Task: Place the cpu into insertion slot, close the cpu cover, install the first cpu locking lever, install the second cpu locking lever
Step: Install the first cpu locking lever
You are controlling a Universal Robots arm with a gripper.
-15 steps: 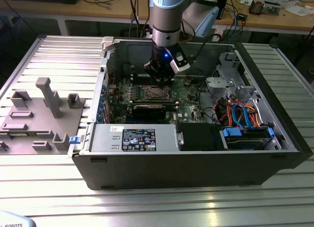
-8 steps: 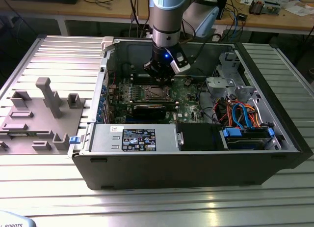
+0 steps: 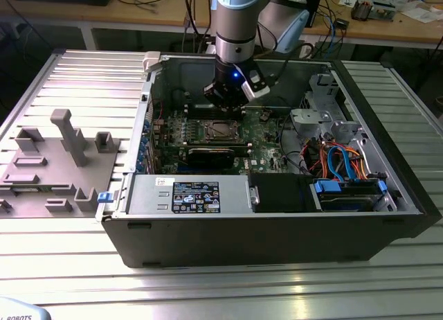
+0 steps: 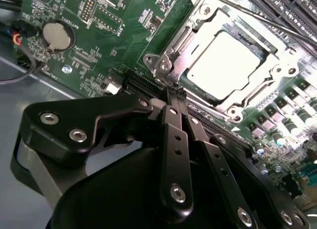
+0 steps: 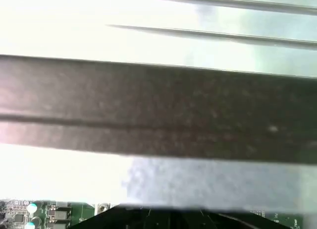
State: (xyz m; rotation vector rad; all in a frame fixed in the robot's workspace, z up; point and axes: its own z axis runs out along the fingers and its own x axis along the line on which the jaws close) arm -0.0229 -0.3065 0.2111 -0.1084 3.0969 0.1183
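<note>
Hovering – hand (image 4: 177, 92) fingers pressed together | cpu (image 4: 225, 65) seated under cpu cover (image 4: 195, 28) – edges hidden

An open computer box on a metal table

The big black computer case (image 3: 277, 223) lies open on the ribbed table (image 3: 228, 285). Grey plastic holders (image 3: 59, 164) sit at the left of the frame. Blue and orange cables (image 3: 342, 161) curl at the right. A round silver battery (image 4: 58, 33) sits on the green board (image 4: 99, 50).
</note>
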